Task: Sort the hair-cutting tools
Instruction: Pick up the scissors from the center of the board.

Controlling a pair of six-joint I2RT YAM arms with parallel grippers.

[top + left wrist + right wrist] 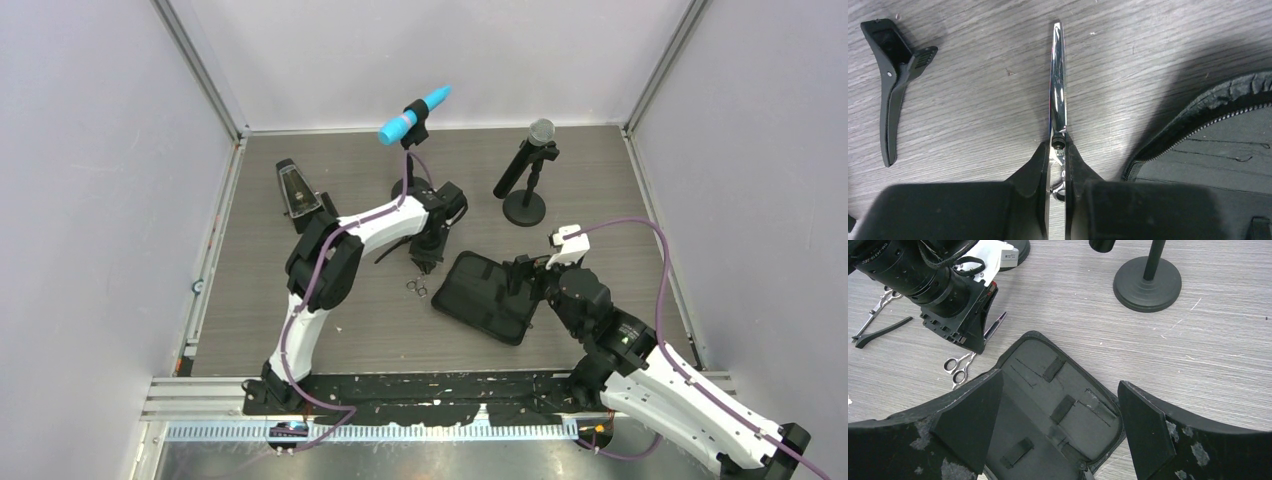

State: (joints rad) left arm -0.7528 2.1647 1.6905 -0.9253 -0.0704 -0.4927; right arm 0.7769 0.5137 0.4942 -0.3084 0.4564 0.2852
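The worktop is grey, wood-grained laminate with fine streaks running across it. On it the left arm reaches forward and bends down at the wrist. The left jaws are closed nearly all the way on a pair of slim, polished steel scissors, their black fingers pressing on either side of the pivot screw. The narrow blade points straight out ahead of the jaws, seen edge-on and mirror-bright. The two ring handles stick out behind, just beside the near corner of the case. Whether the blade rests on the wood or sits a little above it I cannot tell. A matte black plastic hair clip, long and tapered with a ribbed thumb pad, lies flat to the left of the blade, well apart from it. A second pair of scissors lies farther out beyond the left arm. The case is soft black fabric with a zip around its rim. It lies open and flat, its elastic loops holding nothing. The right arm angles in from the near right, and the right jaws hang spread wide above the case, gripping nothing. A black pyramid-shaped metronome and a round-based microphone stand stand farther back.
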